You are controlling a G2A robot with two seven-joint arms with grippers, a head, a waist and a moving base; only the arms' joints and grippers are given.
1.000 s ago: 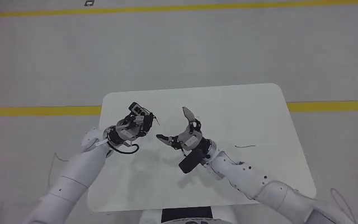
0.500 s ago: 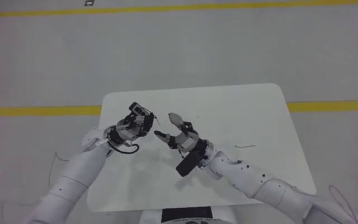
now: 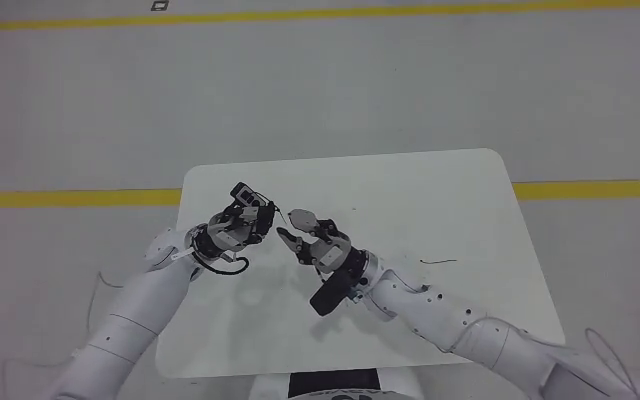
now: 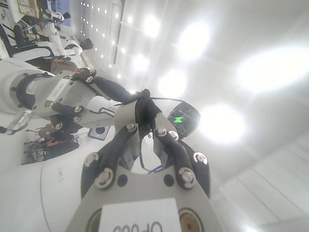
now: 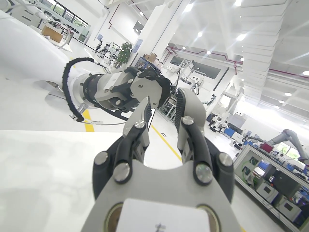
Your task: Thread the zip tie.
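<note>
A: Where's the zip tie (image 4: 140, 149)?

B: In the left gripper (image 3: 262, 216), pinched between closed fingers and held up off the desk (image 3: 450, 200), over its left side. A thin tail sticks out past the fingertips toward the other arm.

A: Right gripper (image 3: 291, 228)?

B: Open and holding nothing. It sits just beside the left one, with its fingers either side of where the tail points. In the left wrist view one dark finger is right up against the left fingertips — can't tell if it's touching the strap.

A: Threaded yet?

B: It looks like it. Pickup and presenting look done, since the tie is gripped and the two grippers are lined up close. Left to do: the right closes on the tail and pulls it tight. I can't make out the head clearly, so I can't confirm it.

A: Anything else on the desk?

B: One thin dark strand (image 3: 438, 262) lying flat toward the right side, well apart from both grippers — possibly a spare tie, too small to tell.
</note>
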